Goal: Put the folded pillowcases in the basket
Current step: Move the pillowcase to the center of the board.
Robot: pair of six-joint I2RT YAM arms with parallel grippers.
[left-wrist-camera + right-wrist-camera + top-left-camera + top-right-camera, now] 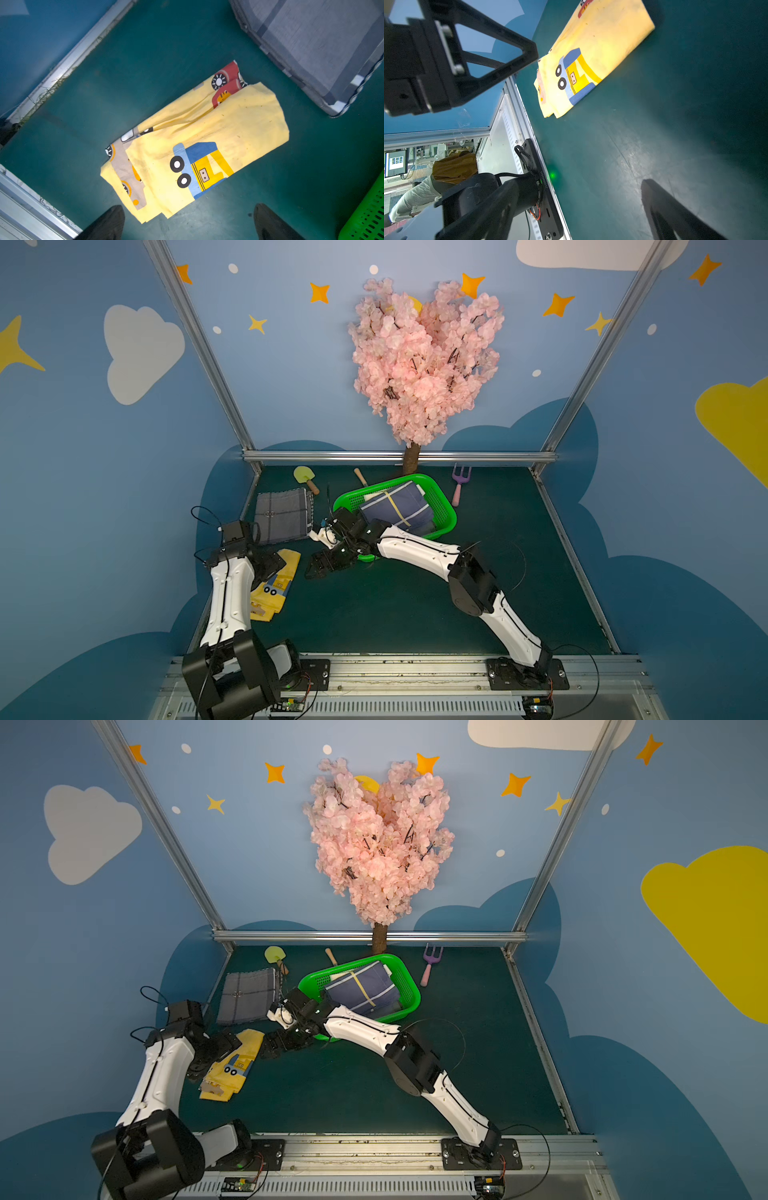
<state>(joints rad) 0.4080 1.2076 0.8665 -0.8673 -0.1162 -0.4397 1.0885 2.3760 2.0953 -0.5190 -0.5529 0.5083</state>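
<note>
Navy pillowcase (pixel 395 506) is seated in basket (pixel 445 506); right fingers (pixel 670 212) are spread, empty. Left fingers (pixel 270 222) are open above yellow pillowcase (pixel 207 141); descent and pinch judged needed next.

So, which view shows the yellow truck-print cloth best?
The left wrist view: the yellow cloth lies whole, close and uncovered, its print clear. The right wrist view shows the cloth slanted and cut off at the picture's edge. In both top views the cloth is small and partly hidden by the left arm.
</note>
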